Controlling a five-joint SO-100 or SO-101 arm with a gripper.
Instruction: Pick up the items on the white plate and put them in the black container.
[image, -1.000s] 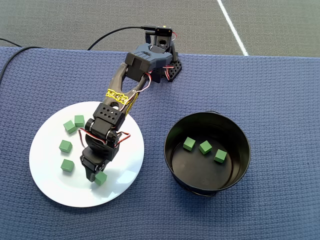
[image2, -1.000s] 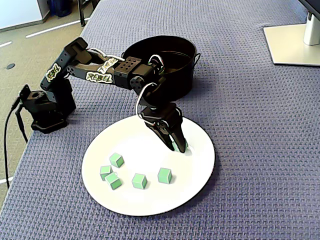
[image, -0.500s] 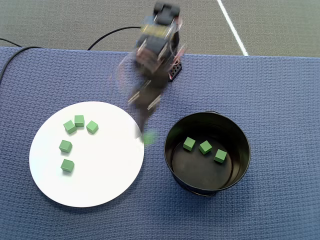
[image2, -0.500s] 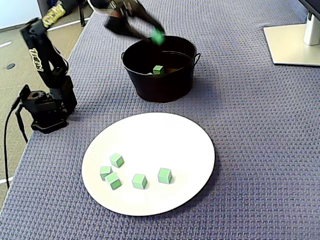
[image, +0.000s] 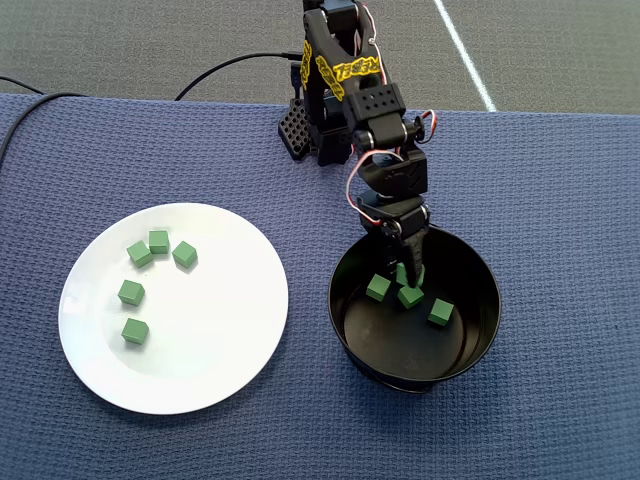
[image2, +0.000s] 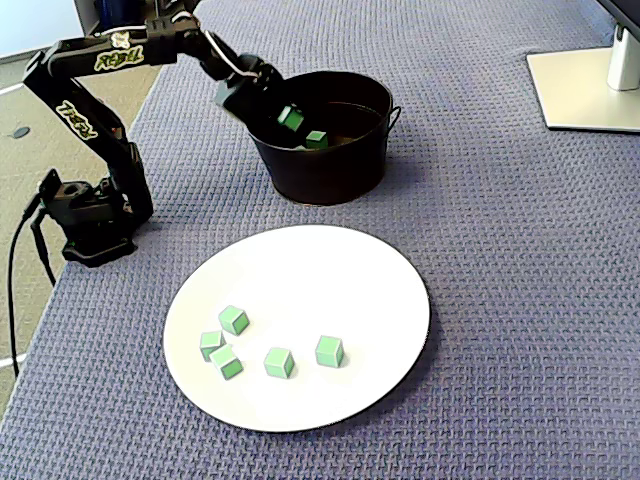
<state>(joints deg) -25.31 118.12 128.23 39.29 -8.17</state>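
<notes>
Our gripper (image: 409, 272) is dipped inside the black container (image: 470, 350), right of middle in the overhead view, pinching one green cube (image2: 291, 119). We should open the fingers low over the pot floor so it drops gently beside three cubes (image: 439, 312). Five more cubes (image: 132, 292) wait on the white plate (image: 215, 340), lower left.

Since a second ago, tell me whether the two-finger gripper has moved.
Yes. In the overhead view the gripper has swung right, off the large white plate and over the round black pot, a green cube between its fingers.
</notes>
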